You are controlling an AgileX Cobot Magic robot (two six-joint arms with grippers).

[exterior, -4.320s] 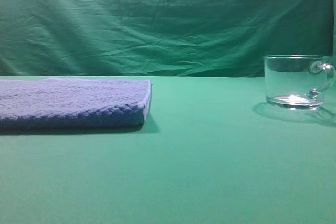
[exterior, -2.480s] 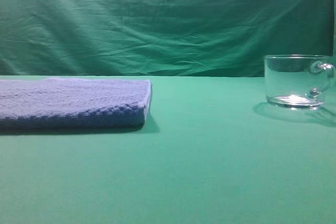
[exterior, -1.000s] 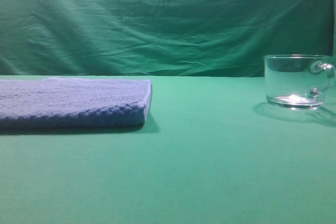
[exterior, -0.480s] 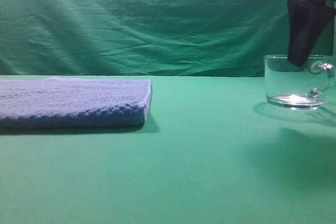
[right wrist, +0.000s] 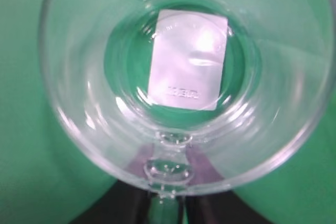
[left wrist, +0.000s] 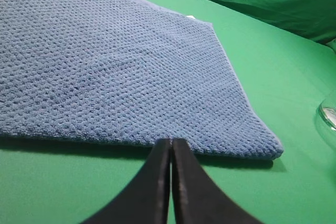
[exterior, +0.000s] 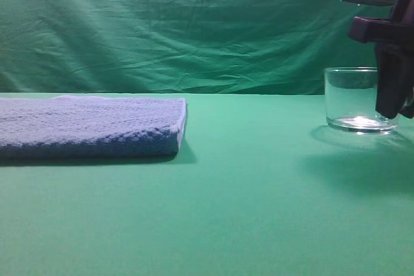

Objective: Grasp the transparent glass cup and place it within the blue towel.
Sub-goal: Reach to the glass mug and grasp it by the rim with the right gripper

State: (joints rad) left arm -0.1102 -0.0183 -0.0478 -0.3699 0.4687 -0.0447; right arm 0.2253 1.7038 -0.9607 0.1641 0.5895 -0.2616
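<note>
The transparent glass cup (exterior: pixel 352 98) stands upright on the green table at the right. My right gripper (exterior: pixel 391 111) has come down on its right side and covers the handle. In the right wrist view I look down into the cup (right wrist: pixel 186 77), and my right gripper (right wrist: pixel 167 203) has its dark fingers (right wrist: pixel 131 203) closed tight on either side of the glass handle (right wrist: pixel 168 171). The blue towel (exterior: pixel 87 126) lies folded flat at the left. My left gripper (left wrist: pixel 171 142) is shut and empty, just in front of the towel's (left wrist: pixel 115 77) near edge.
Green cloth covers the table (exterior: pixel 246 211) and hangs as a backdrop (exterior: pixel 194 24). A wide stretch of bare table lies between towel and cup. A sliver of the cup's rim (left wrist: pixel 329 116) shows at the right edge of the left wrist view.
My right gripper entered from the top right and dropped from above the cup's rim to beside its handle. Cup and towel have not moved.
</note>
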